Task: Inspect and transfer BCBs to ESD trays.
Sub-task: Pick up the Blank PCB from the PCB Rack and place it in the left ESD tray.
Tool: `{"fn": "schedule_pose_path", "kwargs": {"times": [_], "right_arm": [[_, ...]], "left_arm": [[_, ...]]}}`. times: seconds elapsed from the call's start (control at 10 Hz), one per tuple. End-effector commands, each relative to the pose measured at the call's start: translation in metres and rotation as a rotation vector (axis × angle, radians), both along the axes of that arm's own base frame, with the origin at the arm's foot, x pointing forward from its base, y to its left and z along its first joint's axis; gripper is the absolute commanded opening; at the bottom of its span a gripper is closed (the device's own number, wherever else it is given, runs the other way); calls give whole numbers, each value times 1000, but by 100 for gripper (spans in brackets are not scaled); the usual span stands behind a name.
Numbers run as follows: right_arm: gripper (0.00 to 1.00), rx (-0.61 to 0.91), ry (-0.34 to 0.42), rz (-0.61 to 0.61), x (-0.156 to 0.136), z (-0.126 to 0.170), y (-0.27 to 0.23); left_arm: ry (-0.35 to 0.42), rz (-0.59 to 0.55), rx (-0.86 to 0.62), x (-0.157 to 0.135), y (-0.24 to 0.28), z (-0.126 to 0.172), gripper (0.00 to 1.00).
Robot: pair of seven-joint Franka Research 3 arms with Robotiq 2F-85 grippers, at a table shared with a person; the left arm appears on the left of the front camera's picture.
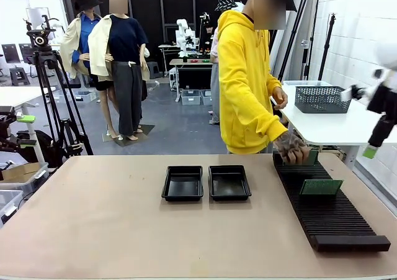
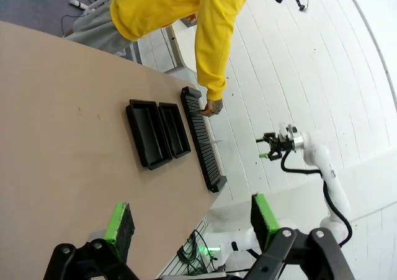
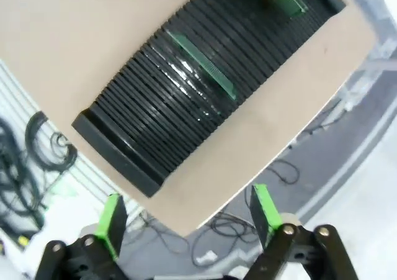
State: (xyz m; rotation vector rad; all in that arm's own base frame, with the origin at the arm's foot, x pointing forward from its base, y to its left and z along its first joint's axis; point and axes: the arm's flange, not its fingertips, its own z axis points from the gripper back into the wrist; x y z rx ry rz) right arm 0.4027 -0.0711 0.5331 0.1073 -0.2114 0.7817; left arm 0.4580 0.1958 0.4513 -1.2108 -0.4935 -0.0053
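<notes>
Two ESD trays (image 1: 182, 183) (image 1: 229, 182) lie side by side, bare inside, at mid-table; the left wrist view shows them too (image 2: 147, 133) (image 2: 175, 128). One green BCB (image 1: 321, 187) (image 3: 201, 64) stands on edge in the long black slotted rack (image 1: 332, 212). At the rack's far end the person's hand (image 1: 291, 148) holds a second BCB (image 1: 310, 158) (image 3: 288, 4). My right gripper (image 1: 372, 146) (image 3: 187, 215) hangs open, high above the rack's right side. My left gripper (image 2: 191, 221) is open, high over the table's left side, holding nothing.
The person in a yellow hoodie (image 1: 245, 75) stands at the far right edge. Behind them is a white table with a wire basket (image 1: 321, 99). A tripod (image 1: 49, 94) stands off the table at far left. The table's right edge (image 3: 248, 162) runs just past the rack.
</notes>
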Motion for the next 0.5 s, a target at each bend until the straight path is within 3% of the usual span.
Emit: {"fn": "schedule_pose_path", "kwargs": {"times": [0.0, 0.2, 0.4], "right_arm": [[100, 68, -180, -70, -64, -21, -1], [100, 167, -228, -255, -93, -33, -26], [100, 207, -217, -227, -102, -31, -37]], "left_arm": [[5, 3, -4, -1, 0, 2, 100], [5, 3, -4, -1, 0, 2, 100], [5, 3, -4, -1, 0, 2, 100]]}}
